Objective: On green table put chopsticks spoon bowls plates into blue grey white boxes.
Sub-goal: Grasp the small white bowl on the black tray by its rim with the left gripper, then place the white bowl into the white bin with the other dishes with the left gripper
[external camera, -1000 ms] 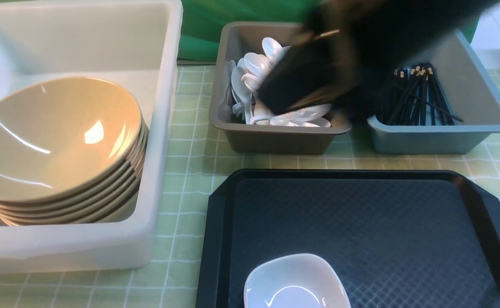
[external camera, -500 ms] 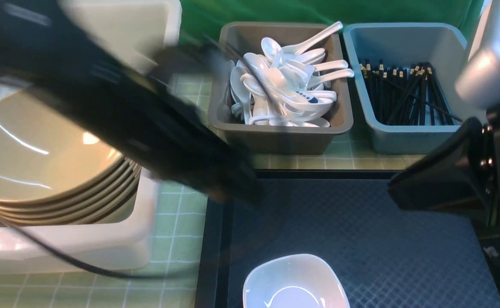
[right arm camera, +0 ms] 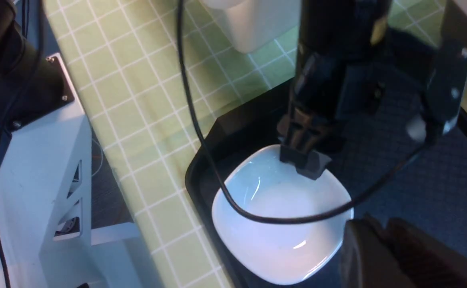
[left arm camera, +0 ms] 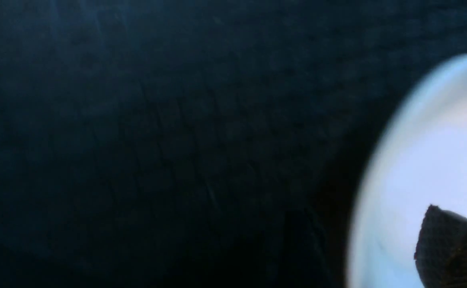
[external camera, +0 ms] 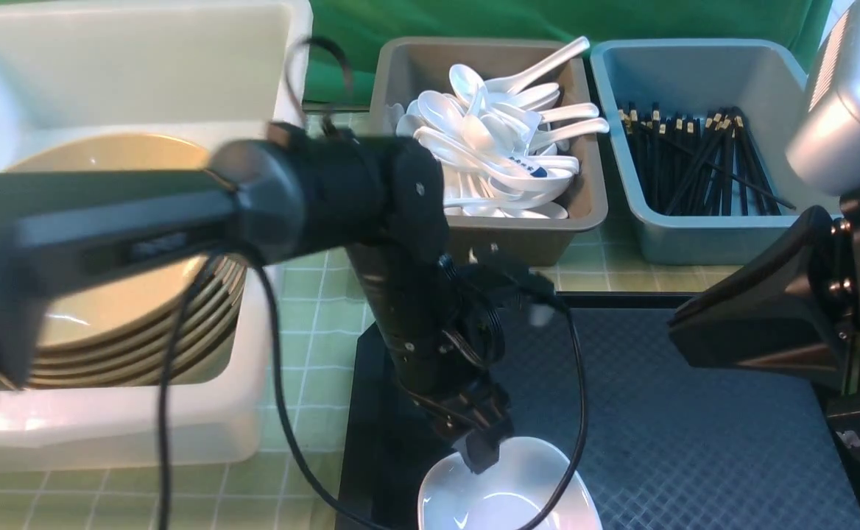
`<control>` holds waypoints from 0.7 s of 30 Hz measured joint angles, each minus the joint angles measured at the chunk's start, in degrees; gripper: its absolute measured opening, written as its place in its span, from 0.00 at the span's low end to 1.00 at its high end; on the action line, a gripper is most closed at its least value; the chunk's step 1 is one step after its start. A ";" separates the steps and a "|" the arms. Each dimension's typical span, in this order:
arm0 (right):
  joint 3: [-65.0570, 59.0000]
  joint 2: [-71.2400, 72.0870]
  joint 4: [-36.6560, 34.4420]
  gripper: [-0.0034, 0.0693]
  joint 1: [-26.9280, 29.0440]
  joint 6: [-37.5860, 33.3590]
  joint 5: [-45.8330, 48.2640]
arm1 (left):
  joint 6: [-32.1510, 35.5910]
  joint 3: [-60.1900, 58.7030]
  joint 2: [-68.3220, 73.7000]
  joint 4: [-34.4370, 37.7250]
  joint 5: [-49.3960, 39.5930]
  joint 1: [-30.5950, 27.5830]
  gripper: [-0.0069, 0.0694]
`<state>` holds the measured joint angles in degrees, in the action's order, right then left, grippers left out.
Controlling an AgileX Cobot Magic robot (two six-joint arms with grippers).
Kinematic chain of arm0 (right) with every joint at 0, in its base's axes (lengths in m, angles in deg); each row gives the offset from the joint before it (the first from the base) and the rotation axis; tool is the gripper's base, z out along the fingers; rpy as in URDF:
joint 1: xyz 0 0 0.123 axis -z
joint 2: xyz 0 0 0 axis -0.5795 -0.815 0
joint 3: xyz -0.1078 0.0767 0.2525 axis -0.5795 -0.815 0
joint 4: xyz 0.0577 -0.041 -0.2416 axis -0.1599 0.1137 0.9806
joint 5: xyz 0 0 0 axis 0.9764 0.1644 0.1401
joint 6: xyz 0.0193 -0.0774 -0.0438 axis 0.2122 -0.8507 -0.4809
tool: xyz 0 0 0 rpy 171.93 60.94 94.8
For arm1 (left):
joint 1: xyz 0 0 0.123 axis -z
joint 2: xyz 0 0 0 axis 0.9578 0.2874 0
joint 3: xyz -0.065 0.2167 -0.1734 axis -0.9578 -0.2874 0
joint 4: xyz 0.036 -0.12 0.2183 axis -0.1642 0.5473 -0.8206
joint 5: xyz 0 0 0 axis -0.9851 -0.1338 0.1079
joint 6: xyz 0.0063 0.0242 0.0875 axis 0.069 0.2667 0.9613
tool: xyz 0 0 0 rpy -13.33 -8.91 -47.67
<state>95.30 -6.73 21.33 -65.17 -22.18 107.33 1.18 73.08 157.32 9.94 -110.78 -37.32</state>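
**A:** Half a second ago the left arm was a blur over the white box. Now it reaches across, wrist bent straight down over the black tray. The right arm is at the right edge.

**B:** Front view, then. Where is the plate?

**A:** The plate sits at the tray's near edge, not yet boxed, and the tip of the left jaws meets its far rim. Bowls lie stacked aslant in the white box. Spoons fill the grey box and chopsticks the blue box, all on the green bench.

**B:** Left wrist view?

**A:** One fingertip shows over the plate's white hollow, with the tray dark beside it. The other fingertip is dark against the tray just outside the rim, so the left jaws are apart, not yet clamped on the rim.

**B:** Right wrist view?

**A:** The left jaws stand upright at the rim, and the arm's cable loops across the plate. The right jaws, at the frame's corner, look together with nothing between them.

**B:** What might go wrong?

**A:** As I judge it, a glossy, shallow rim pinched at one point may slip, or the plate may swing down on lifting. The cable could drag on it. The slanted bowl stack would be a poor seat if the plate goes there.
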 joint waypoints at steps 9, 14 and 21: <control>0.00 0.00 -0.05 0.16 0.00 0.00 -0.40 | 6.77 0.52 5.49 6.92 -5.51 -0.06 0.13; 0.00 0.00 -0.79 0.17 0.00 -1.79 -1.79 | 5.28 0.52 2.40 8.31 -6.98 -3.37 0.11; 5.52 -2.66 -6.55 0.17 0.00 -9.69 -1.74 | 2.25 1.19 -13.96 17.54 -6.85 -21.79 0.11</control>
<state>100.82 -9.39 14.78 -65.17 -31.87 105.59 3.43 74.27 143.36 27.47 -117.63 -59.11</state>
